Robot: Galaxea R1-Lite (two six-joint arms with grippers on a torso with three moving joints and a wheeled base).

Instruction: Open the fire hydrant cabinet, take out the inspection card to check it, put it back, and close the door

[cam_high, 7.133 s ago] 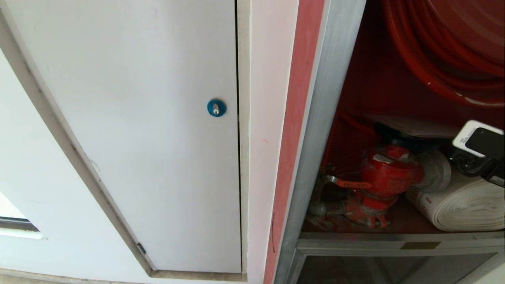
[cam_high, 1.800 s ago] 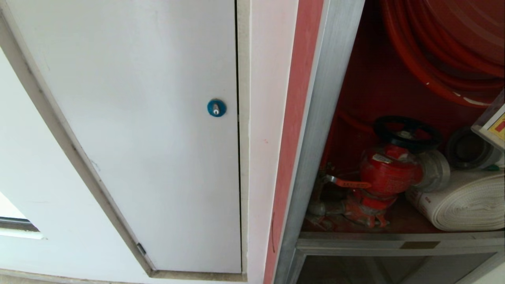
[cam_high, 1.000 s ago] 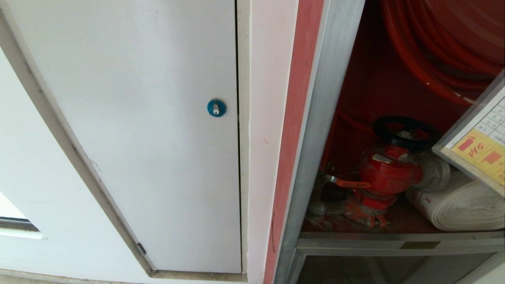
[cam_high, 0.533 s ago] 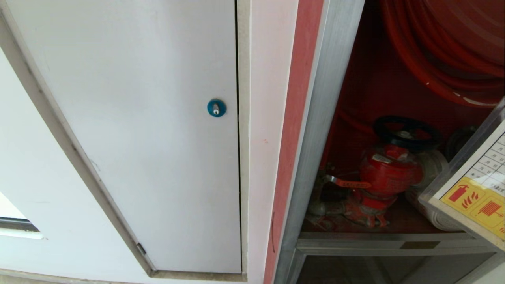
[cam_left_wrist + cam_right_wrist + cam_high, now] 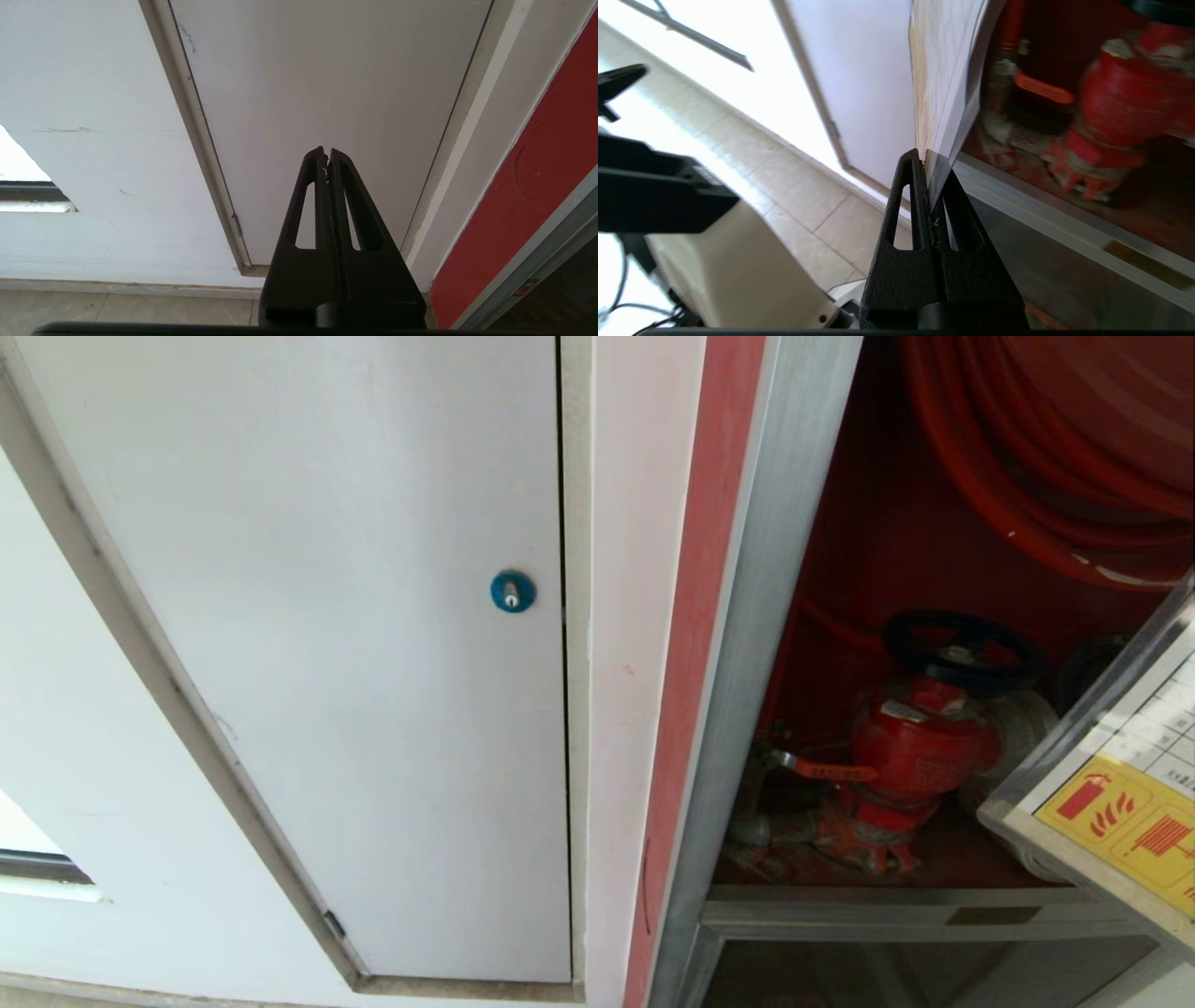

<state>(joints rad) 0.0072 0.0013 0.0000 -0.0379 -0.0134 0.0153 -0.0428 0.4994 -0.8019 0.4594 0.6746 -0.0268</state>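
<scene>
— What's nearest?
— The right gripper [image 5: 930,163], jaws clamped on 1 edge of the inspection card [image 5: 1116,803], held out in front of the red valve [image 5: 920,747].
— And the left gripper [image 5: 326,154]?
— Jaws pressed together, empty, left of the valve by the white panel [image 5: 308,616].
— Behind?
— The fire hydrant cabinet [image 5: 775,616] stands open around the valve.

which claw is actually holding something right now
The right claw: it is shut on the inspection card. The left claw is shut on nothing, facing the white panel.
</scene>
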